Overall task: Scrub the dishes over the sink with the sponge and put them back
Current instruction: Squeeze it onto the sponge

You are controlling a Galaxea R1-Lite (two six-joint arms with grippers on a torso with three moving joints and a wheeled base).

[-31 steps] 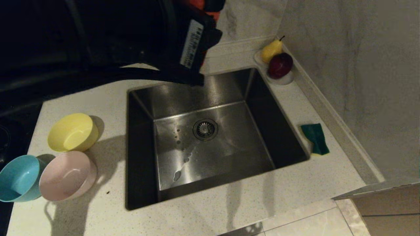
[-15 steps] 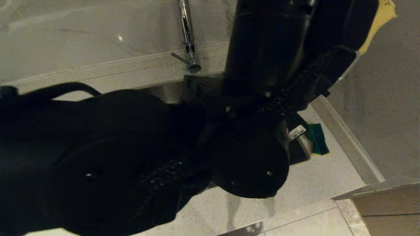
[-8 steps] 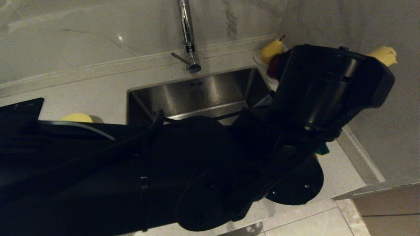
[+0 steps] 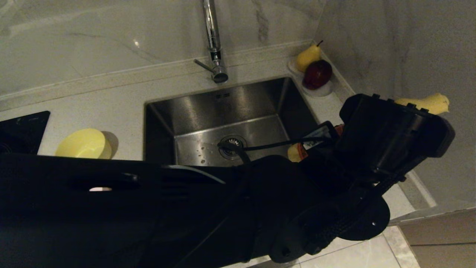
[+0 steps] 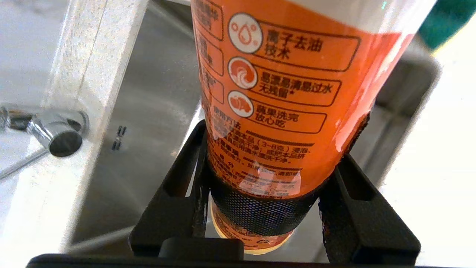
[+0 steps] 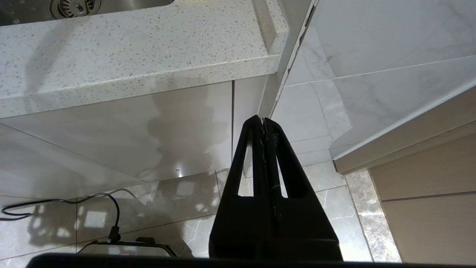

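Nearest, just out past the worktop edge and a little above it: right gripper [image 6: 263,120], parked, jaws pressed fully together on nothing, pointing toward the floor tiles [image 6: 323,208] in front of the cabinet face. A black cable [image 6: 59,203] lying on those tiles.

Across the near part of the head view: broad dark bulk of the left arm [image 4: 148,208], stretched from the left to the right and blotting out the front worktop, the near half of the sink and whatever stands at the near left. Only a tiny pale pinkish patch showing through a slot in the arm; cannot tell what it is.

At the arm's right end, over the sink's right rim: left gripper [image 5: 273,193], jaws part-way apart and clamped on an orange detergent bottle [image 5: 282,93] with printed Chinese text, a black mesh sleeve around its lower part.

Just past the bottle in the left wrist view: a corner of the sponge [image 5: 442,22], green face over yellow, on the white counter [image 5: 427,167] right of the basin; hidden by the arm in the head view.

Middle: stainless sink [image 4: 230,108], drain strainer [image 4: 232,143] visible, water drops on the floor of the basin. Left of it, the yellow bowl [image 4: 83,144] on the worktop; a black hob corner [image 4: 22,130] further left.

Far: chrome tap [image 4: 214,41] behind the basin. Far right corner: white dish [image 4: 319,90] with a yellow pear [image 4: 308,56] and a dark red fruit [image 4: 318,73].
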